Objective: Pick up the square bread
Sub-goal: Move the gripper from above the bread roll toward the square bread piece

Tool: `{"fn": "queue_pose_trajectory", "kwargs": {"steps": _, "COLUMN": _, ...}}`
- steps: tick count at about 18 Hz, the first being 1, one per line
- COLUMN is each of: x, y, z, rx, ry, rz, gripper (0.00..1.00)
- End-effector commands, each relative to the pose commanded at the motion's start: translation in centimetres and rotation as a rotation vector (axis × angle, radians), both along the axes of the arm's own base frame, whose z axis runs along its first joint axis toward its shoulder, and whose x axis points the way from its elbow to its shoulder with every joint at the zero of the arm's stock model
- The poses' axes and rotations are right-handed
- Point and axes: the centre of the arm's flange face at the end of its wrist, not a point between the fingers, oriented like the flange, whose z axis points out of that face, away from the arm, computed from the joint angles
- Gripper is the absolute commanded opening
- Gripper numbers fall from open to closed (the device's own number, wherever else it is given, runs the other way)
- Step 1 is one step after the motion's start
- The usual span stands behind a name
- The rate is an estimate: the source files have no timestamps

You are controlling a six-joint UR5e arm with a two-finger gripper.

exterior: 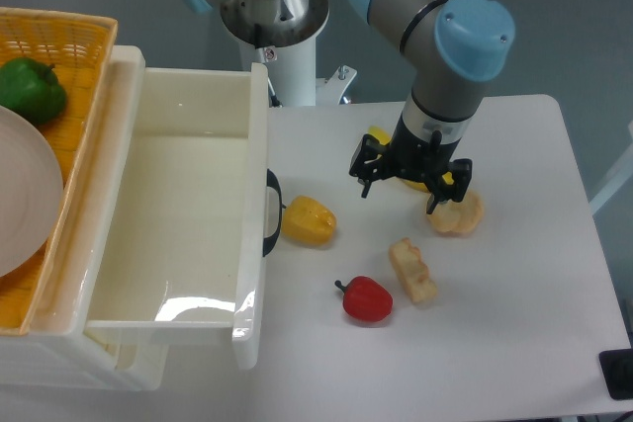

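Square bread (413,270) lies free on the white table (514,343), right of centre, long axis running from upper left to lower right. Nothing is touching it. Just to its left, close but apart, sits a red pepper (367,299) with its dark stem pointing left. Up and to the right lies a rounded golden bread piece (457,214).

Containers: a white plastic bin (178,234) stands at the left of the table, its right wall carrying a dark handle (272,212); its inside shows only bare glossy walls and floor. Beside it, at the far left, a yellow woven basket (59,37) holds a green pepper (32,89) and a pale plate (22,195). A yellow pepper (308,221) rests on the table just beside the bin's handle.

Appearance of the bread: pale tan, blocky and oblong, straight sides, lumpy top with darker browned patches; about the red pepper's length.

Gripper (399,187) hangs above the table, up from the bread and clear of it. Black fingers point down and stand spread apart, holding nothing; the right fingertip is high above the rounded bread piece. A yellow object (380,134), partly hidden behind the gripper, cannot be identified.
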Motion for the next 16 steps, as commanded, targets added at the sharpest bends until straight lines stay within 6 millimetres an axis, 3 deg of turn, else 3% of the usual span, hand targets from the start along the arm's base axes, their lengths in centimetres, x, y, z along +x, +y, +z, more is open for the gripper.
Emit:
{"fn": "queue_pose_trajectory", "kwargs": {"steps": 7, "x": -1.6, "y": -1.3, "z": 0.2, "rx": 0.017, "ry": 0.029, "rz": 0.034, "gripper": 1.00}}
{"fn": "queue_pose_trajectory", "kwargs": {"steps": 16, "x": -2.3, "y": -2.3, "z": -2.9, "rx": -0.078, "ry": 0.052, "rz": 0.050, "gripper": 1.00}}
